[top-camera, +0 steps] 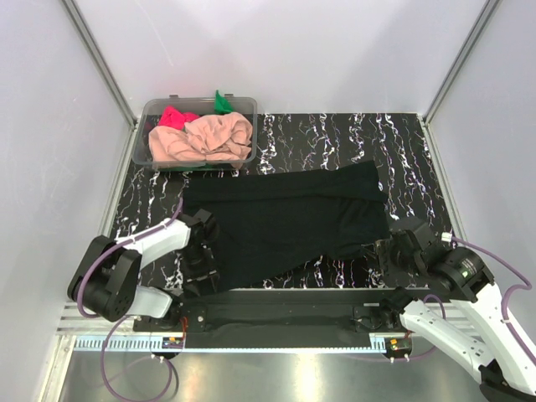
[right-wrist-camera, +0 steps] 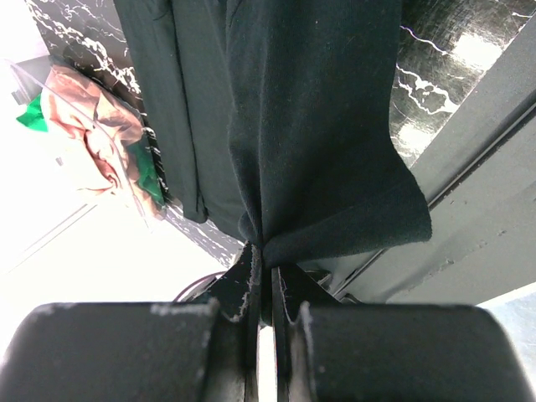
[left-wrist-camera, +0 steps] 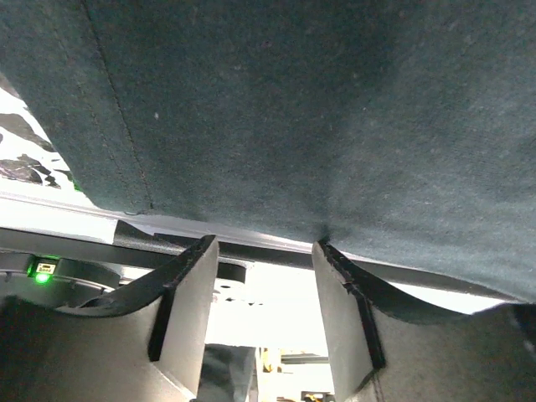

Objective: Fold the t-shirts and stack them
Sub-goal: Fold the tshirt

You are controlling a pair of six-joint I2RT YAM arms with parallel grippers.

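The large black t-shirt (top-camera: 285,219) lies spread over the middle of the marbled table. My left gripper (top-camera: 201,255) is at its near left corner. In the left wrist view the gripper (left-wrist-camera: 264,247) is open, and the cloth's hem (left-wrist-camera: 251,126) lies just beyond the fingertips (left-wrist-camera: 328,251). My right gripper (top-camera: 388,249) is at the shirt's near right corner. In the right wrist view it (right-wrist-camera: 266,255) is shut on a bunched fold of the black t-shirt (right-wrist-camera: 310,126). The peach-pink (top-camera: 205,138), pink-red (top-camera: 174,116) and green (top-camera: 222,102) t-shirts lie crumpled in the tub.
The clear plastic tub (top-camera: 245,105) stands at the back left of the table and also shows in the right wrist view (right-wrist-camera: 84,126). A metal rail (top-camera: 276,295) runs along the near table edge. White walls enclose the left, right and back.
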